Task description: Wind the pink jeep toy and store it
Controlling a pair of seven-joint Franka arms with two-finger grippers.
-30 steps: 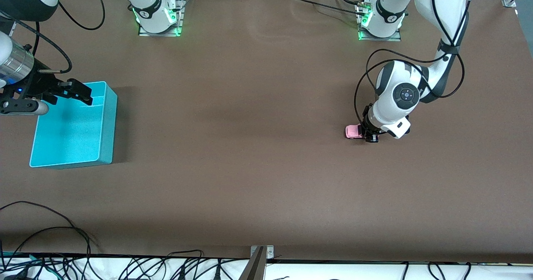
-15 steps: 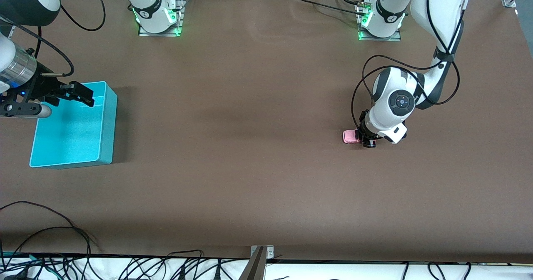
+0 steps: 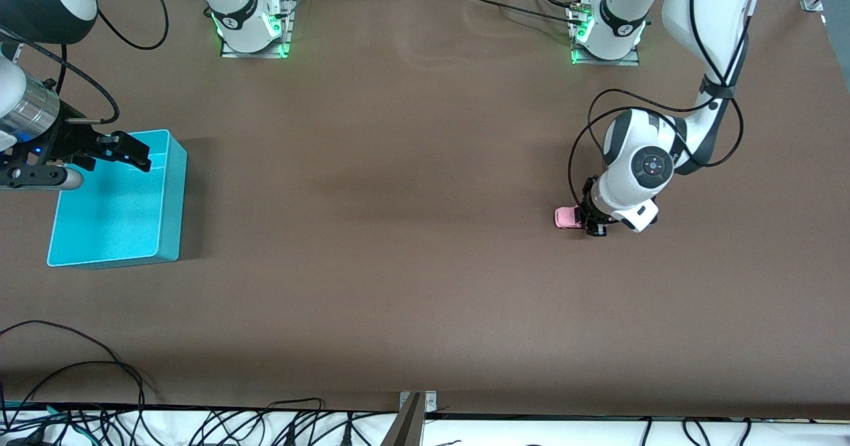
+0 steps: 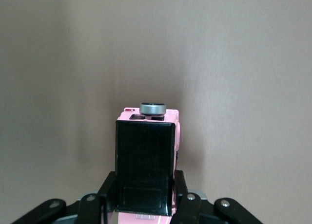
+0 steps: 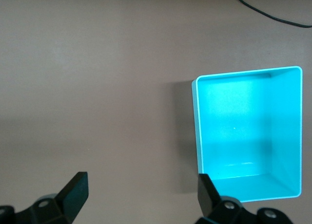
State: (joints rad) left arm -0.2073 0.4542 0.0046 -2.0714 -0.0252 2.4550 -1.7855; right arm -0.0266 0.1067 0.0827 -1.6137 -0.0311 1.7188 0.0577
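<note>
Change: Over the last second we saw the pink jeep toy [image 3: 566, 218] dragged toward the right arm's end of the table, then back toward the left arm's end, always on the table [image 3: 398, 233].
Meaning: We judged this back-and-forth to be the winding stroke, so storing had not yet begun.
Left gripper [image 3: 591, 223]: We found it clamped on the jeep's sides, low over the table, the fingers [image 4: 108, 187] flanking the black roof.
Jeep position: On the table at the left arm's end, well apart from the turquoise bin [image 3: 174, 187].
Jeep axis: We read its long axis running along the table's length, the free end pointing toward the right arm's end; front or rear we could not tell.
Right gripper [image 3: 99, 157]: Waiting over the bin's rim, jaws spread wide and empty.
</note>
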